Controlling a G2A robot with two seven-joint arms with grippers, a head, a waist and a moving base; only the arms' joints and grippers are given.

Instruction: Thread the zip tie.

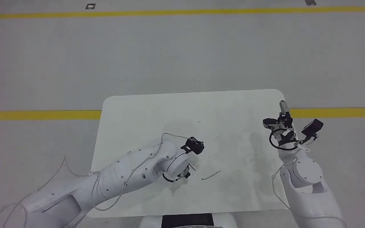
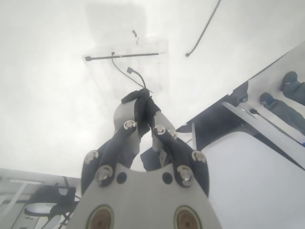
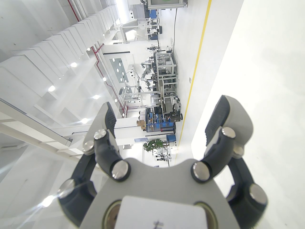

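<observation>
My left gripper (image 2: 144, 94) is shut on a black zip tie (image 2: 136, 75), pinched at a fold just above the white table (image 1: 228, 114). Its head end curls up on one side of the fold and its thin tail runs off on the other. Beyond the tips a second zip tie (image 2: 121, 56) lies straight on a clear flat sheet (image 2: 157, 72). A third, loose zip tie (image 2: 209, 20) (image 1: 211, 175) lies on the bare table just right of the left arm's wrist. My right gripper (image 3: 166, 110) (image 1: 278, 117) is open and holds nothing, raised at the table's right edge and pointing out across the room.
The table's front edge (image 2: 238, 84) lies close to the left gripper. The far half of the tabletop is bare. A yellow floor line (image 1: 51, 114) runs behind the table.
</observation>
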